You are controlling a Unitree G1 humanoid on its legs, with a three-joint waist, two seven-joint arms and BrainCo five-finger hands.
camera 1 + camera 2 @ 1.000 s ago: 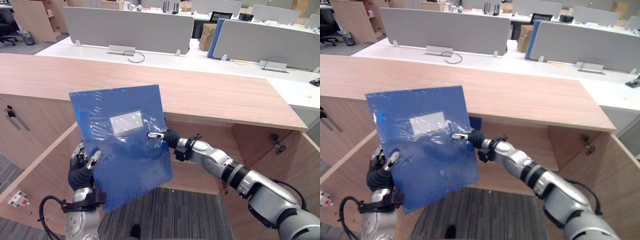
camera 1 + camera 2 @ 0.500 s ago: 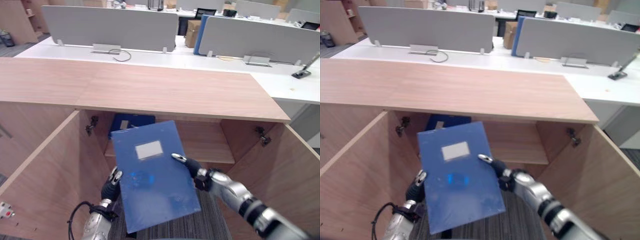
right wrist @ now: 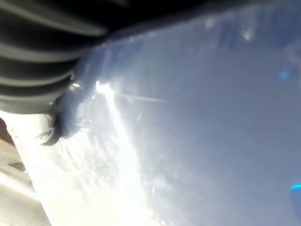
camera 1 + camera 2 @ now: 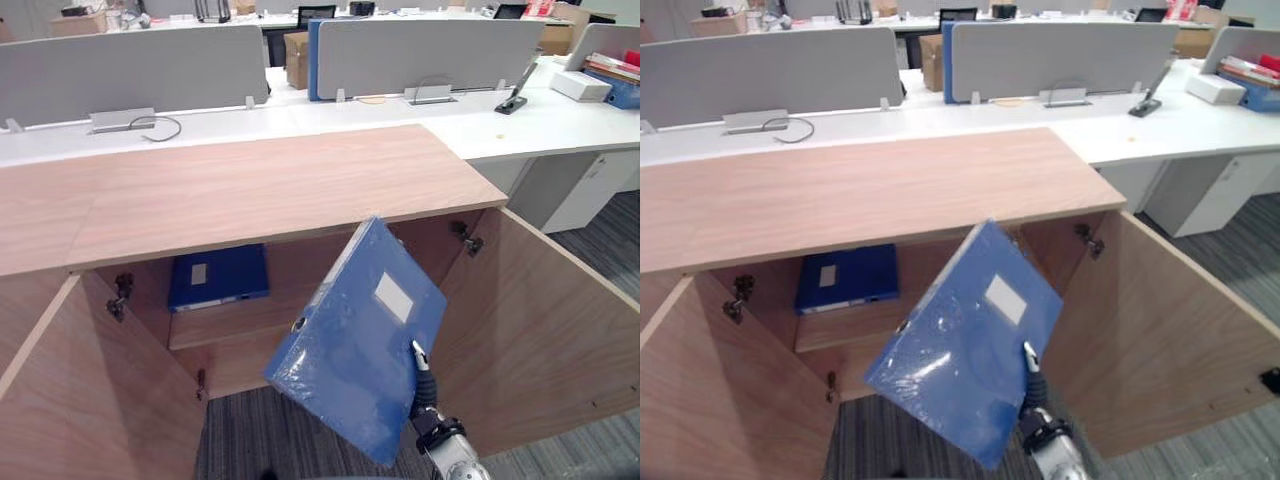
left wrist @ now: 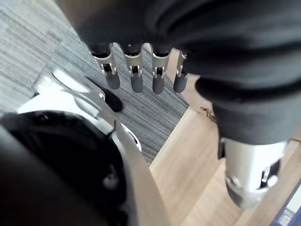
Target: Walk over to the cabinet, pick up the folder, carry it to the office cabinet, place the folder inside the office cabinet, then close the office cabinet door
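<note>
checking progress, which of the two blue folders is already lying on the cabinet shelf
The flat folder at the shelf's left end, label up. The tilted folder is in the air before the open cabinet, pinched by the right hand.

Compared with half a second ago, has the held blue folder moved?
Yes. Against the stored folder on the shelf, the held folder has swung rightward, toward the right door hinge, now in the right hand alone.

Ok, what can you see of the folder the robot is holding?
The folder is glossy blue, plastic by the look, with a white label on its face and a round hole in its spine. Shut and tilted, one corner down, it hangs before the open cabinet, pinched at its edge by the right hand.
</note>
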